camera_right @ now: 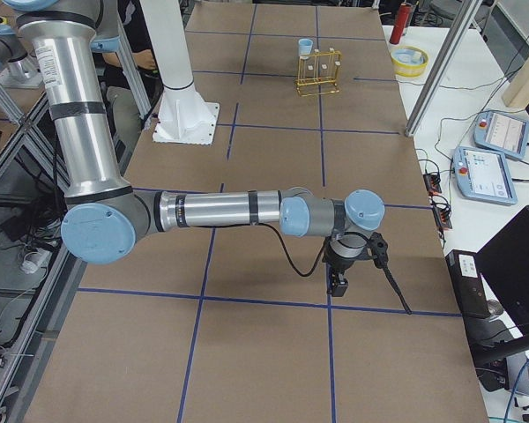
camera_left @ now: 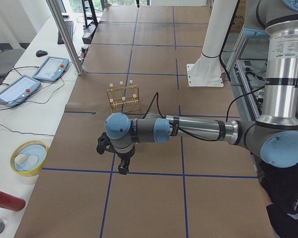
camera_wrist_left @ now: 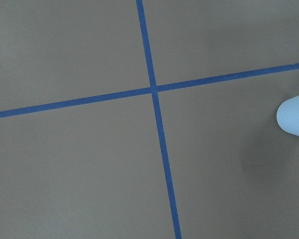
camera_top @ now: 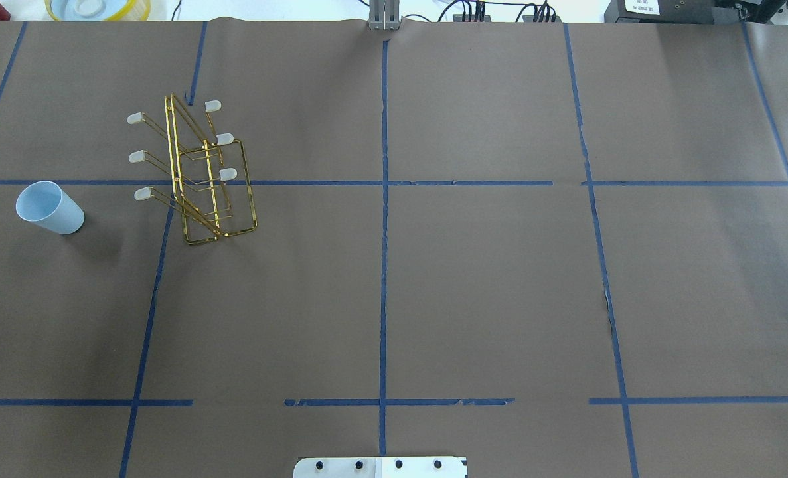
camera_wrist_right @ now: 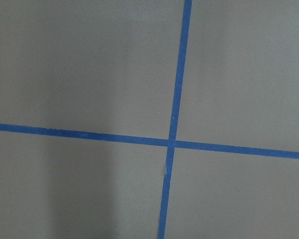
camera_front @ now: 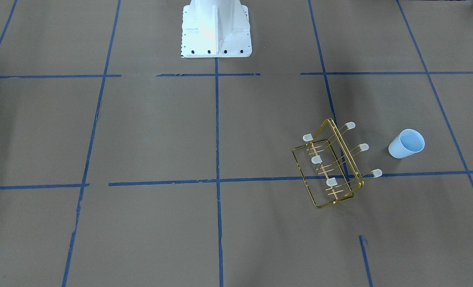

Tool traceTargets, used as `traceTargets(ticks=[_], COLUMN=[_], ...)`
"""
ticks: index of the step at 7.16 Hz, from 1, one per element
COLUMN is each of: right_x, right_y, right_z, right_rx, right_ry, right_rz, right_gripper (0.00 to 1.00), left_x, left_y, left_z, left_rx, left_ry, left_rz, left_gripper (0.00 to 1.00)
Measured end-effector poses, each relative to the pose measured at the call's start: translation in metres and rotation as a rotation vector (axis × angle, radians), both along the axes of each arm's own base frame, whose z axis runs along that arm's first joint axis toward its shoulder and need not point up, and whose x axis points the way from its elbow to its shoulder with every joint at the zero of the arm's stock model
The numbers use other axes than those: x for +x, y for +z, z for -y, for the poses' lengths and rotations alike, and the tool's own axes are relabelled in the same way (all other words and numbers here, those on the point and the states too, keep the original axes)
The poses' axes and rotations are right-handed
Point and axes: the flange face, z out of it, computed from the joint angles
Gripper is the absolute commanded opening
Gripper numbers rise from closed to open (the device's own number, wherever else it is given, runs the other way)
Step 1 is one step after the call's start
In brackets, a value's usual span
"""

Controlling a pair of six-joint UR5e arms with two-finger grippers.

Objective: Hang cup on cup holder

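Note:
The pale blue cup (camera_top: 50, 207) stands mouth up on the brown table, on my left side, a short way outward of the gold wire cup holder (camera_top: 194, 172). Both also show in the front view, the cup (camera_front: 406, 144) beside the cup holder (camera_front: 328, 163). The holder's prongs are bare. The left wrist view shows the cup's edge (camera_wrist_left: 295, 115) at its right border. My left gripper (camera_left: 123, 166) hangs above the table near the table's left end. My right gripper (camera_right: 339, 282) hangs above the table's right end. I cannot tell whether either is open or shut.
The white robot base (camera_front: 215, 30) stands at the table's middle edge. Off the far side of the table are a yellow-rimmed dish (camera_left: 29, 157), a red can (camera_left: 7, 200), two control tablets (camera_left: 17, 89) and a metal post (camera_top: 384, 16). Blue tape lines cross the table.

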Motion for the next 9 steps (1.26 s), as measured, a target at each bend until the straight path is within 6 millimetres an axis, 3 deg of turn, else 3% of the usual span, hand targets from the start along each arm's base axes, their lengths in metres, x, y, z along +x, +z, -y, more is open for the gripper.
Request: traceTargets(ticks=[9], right_x=[-0.0002], right_y=[0.0000], right_z=[0.0000], right_rx=[0.000], right_ry=[0.000], right_rz=[0.000], right_gripper=[1.00], left_x=[-0.0001], left_y=[-0.0043], left_z=[0.0046], left_rx=[0.050], left_ry=[-0.006], left_rz=[0.001], left_gripper=[1.00])
